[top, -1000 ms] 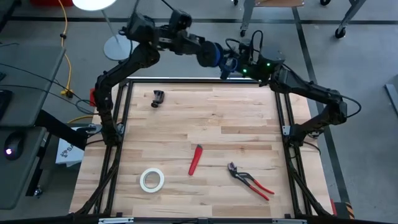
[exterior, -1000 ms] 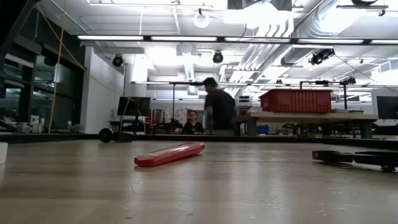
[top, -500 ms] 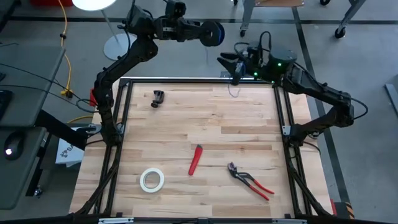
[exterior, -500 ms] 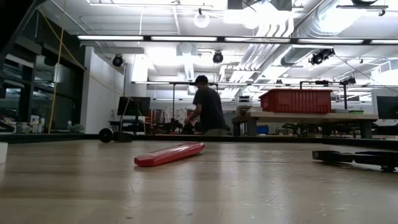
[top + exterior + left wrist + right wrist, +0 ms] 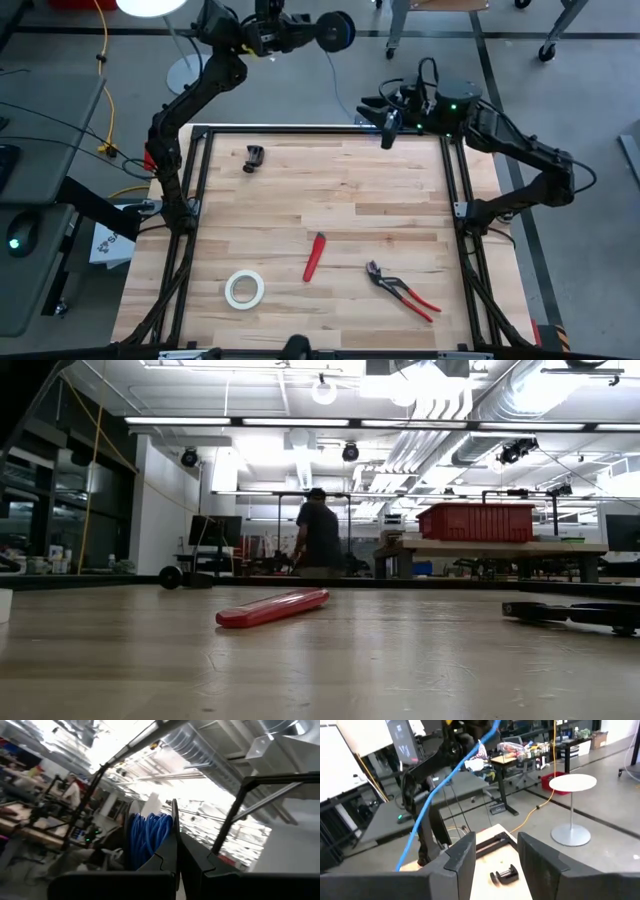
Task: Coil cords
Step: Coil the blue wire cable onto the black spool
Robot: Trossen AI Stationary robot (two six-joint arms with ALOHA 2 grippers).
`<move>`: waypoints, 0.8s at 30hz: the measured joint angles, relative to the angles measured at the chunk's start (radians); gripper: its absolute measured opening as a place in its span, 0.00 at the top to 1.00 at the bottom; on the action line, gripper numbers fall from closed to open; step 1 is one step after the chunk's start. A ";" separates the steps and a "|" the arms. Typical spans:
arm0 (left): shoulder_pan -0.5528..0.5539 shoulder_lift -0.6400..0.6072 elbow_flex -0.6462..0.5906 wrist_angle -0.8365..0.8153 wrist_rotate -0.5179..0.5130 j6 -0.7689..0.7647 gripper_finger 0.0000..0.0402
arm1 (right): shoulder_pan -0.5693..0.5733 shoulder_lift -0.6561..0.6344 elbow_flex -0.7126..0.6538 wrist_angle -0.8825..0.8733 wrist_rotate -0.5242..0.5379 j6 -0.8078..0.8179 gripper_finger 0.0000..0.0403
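My left gripper point(image 5: 318, 32) is raised beyond the table's far edge, shut on a small black spool point(image 5: 336, 30) wound with blue wire point(image 5: 147, 837). A loose length of that cord point(image 5: 427, 802) runs slanting from the spool down past my right gripper point(image 5: 375, 116). The right gripper hovers over the far edge, right of the spool. Its fingers stand open point(image 5: 495, 855) with nothing between them, and the cord passes the outer side of one finger point(image 5: 462, 857). My left gripper pinches the spool's black flange point(image 5: 175, 827) by its rim between its two fingers, edge-on. The spool is lifted clear, high above the table, with the wound wire beside the fingers. Whether my right gripper touches the passing cord, I cannot tell.
On the wooden table lie a black clamp point(image 5: 254, 157), a red-handled tool point(image 5: 315, 256), red-handled pliers point(image 5: 402, 291) and a white tape roll point(image 5: 244, 289). A white round pedestal table point(image 5: 572, 782) stands beyond the far edge. A person point(image 5: 318, 540) walks in the room behind.
My left gripper has carried the spool away from the right gripper, out past the table's far edge, rolling as it went. The right gripper has shifted slightly toward the table's right and turned. The cord between them has drawn out longer. The person has walked left.
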State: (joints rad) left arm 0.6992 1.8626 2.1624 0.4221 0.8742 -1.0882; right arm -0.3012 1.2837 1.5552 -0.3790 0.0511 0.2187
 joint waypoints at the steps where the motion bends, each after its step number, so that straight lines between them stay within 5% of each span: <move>1: 0.004 0.000 0.000 -0.014 -0.001 0.010 1.00 | 0.000 -0.005 0.001 -0.006 0.000 -0.010 0.66; 6: 0.007 0.001 0.000 -0.044 -0.006 0.023 1.00 | 0.000 -0.015 0.001 -0.037 0.003 -0.041 0.72; 12: -0.001 -0.012 -0.001 -0.026 -0.021 -0.071 1.00 | -0.005 -0.022 0.001 -0.122 0.009 -0.080 0.98; 16: -0.013 -0.042 -0.001 -0.021 -0.048 -0.086 1.00 | -0.027 -0.023 0.001 -0.215 0.013 -0.024 0.89; 24: -0.024 -0.089 -0.001 -0.009 -0.082 0.001 1.00 | -0.032 -0.021 0.001 -0.486 0.090 0.011 0.57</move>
State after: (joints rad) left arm 0.6757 1.7731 2.1616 0.4133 0.7921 -1.0876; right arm -0.3332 1.2629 1.5566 -0.8650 0.1410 0.2300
